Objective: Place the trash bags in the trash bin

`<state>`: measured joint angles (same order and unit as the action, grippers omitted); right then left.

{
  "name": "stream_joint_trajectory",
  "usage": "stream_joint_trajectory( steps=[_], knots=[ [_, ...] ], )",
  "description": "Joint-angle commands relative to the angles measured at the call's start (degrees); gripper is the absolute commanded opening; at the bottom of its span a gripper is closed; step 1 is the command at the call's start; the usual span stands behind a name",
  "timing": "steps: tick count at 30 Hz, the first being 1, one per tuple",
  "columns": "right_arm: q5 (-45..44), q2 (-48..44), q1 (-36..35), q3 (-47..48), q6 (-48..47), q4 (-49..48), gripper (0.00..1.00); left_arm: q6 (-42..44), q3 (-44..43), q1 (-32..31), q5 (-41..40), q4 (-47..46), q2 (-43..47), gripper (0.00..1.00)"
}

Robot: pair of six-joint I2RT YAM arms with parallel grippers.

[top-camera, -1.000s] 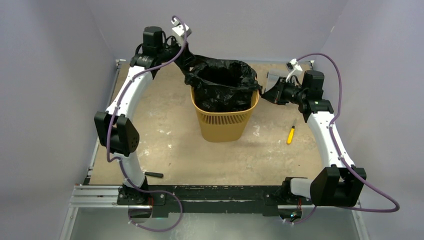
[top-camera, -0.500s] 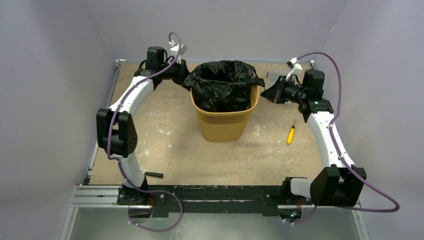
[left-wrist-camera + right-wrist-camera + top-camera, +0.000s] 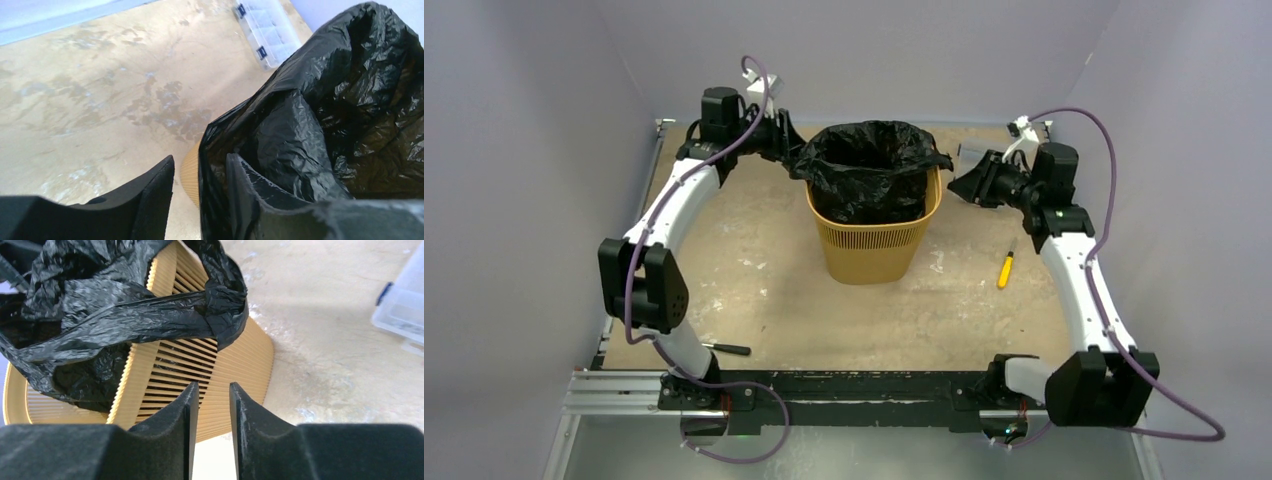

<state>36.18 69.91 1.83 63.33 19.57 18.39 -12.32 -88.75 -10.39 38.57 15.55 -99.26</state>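
- Bag [image 3: 864,190] lines the bin [image 3: 874,250] near the far edge, mouth spread over the rim.
- Left gripper [image 3: 200,167] straddles its hem, jaws parted, to drape it.
- Right gripper [image 3: 214,389] waits alongside, jaws slightly apart, empty.

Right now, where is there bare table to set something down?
Free: between the trash bin and the near rail; also left of the bin. Crowded: the rim, where the left gripper and right gripper flank the trash bag.
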Motion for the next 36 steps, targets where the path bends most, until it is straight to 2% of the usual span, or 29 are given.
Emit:
stream_joint_trajectory(
  steps=[1, 6, 9, 12, 15, 19, 23, 28, 32, 36],
  knots=[
    [-9.72, -7.25, -0.16, -0.18, 6.87, -3.57, 0.36, -2.00, 1.67, 1.60, -10.15, -0.88, 6.72, 0.45],
    [-13.54, -12.85, -0.08, -1.37, 12.74, -3.79, 0.43, -3.51, 2.99, 2.42, -20.43, 0.73, 11.37, 0.58],
    [-7.88, -15.60, -0.10, -2.41, 16.76, -8.35, 0.50, -5.40, 4.30, 2.68, -25.86, 1.40, 14.54, 0.61],
    [-1.07, -14.97, -0.15, -1.33, 18.60, -11.84, 0.52, -7.43, 5.29, 2.83, -27.35, 1.73, 18.13, 0.65],
    [4.66, -12.44, -0.43, 0.30, 20.33, -11.83, 0.53, -9.94, 7.85, 2.83, -22.91, -0.79, 21.54, 0.67],
    [1.70, -9.46, -1.38, 3.95, 19.09, -7.41, 0.54, -11.24, 9.97, 2.83, -14.40, -3.34, 24.02, 0.67],
    [1.88, -6.62, -2.89, 4.61, 19.94, -8.27, 0.55, -8.69, 10.72, 2.82, -7.61, -3.55, 24.13, 0.67],
    [-1.85, -4.33, -3.76, 6.42, 19.67, -6.85, 0.57, 3.69, 13.98, 2.05, -3.31, -4.29, 26.03, 0.67],
    [-1.15, -3.10, -3.76, 5.90, 21.36, -8.77, 0.58, 14.97, 17.73, 0.27, -2.32, -7.08, 28.66, 0.68],
    [-0.80, -3.22, -3.76, 5.84, 21.74, -9.62, 0.58, 20.12, 18.65, 0.02, -0.24, -10.30, 28.99, 0.68]
  ],
)
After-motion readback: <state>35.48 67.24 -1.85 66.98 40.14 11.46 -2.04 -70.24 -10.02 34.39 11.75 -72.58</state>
